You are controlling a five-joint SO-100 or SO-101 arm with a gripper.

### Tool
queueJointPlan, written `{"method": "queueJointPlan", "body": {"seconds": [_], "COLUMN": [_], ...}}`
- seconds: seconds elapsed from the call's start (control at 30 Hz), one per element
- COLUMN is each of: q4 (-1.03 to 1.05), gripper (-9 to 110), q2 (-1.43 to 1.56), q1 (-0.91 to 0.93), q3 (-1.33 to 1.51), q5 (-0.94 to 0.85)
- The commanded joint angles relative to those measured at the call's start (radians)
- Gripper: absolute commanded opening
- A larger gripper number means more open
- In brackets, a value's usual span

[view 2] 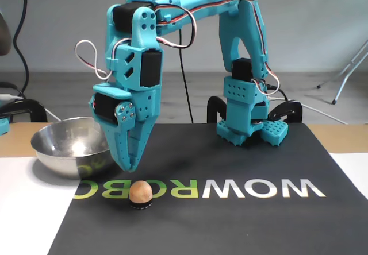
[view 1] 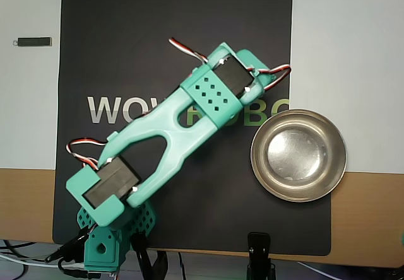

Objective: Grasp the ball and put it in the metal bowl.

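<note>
Fixed view — open air separates the teal two-finger gripper (view 2: pixel 131 167) from the small peach-orange ball (view 2: pixel 140 192) on its black ring below. The shiny round metal bowl (view 2: pixel 63 151) stands near on the left; the black mat (view 2: pixel 230 220) to the right lies bare.

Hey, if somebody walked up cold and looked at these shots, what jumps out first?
The big teal arm arching over the black logo mat, its gripper hanging just above the small orange ball in the fixed view. Next, the shiny metal bowl at the mat's right edge in the overhead view, empty.
</note>
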Motion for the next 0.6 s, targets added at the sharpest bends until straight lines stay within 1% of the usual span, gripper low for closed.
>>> {"method": "queueJointPlan", "body": {"seconds": [0.0, 0.33, 0.57], "q4": [0.0, -0.008, -0.008], "gripper": [0, 0, 1], "q2": [0.021, 0.061, 0.094], "q1": [-0.011, -0.034, -0.051], "q3": [0.002, 0.08, 0.083], "q5": [0.003, 0.003, 0.003]}}
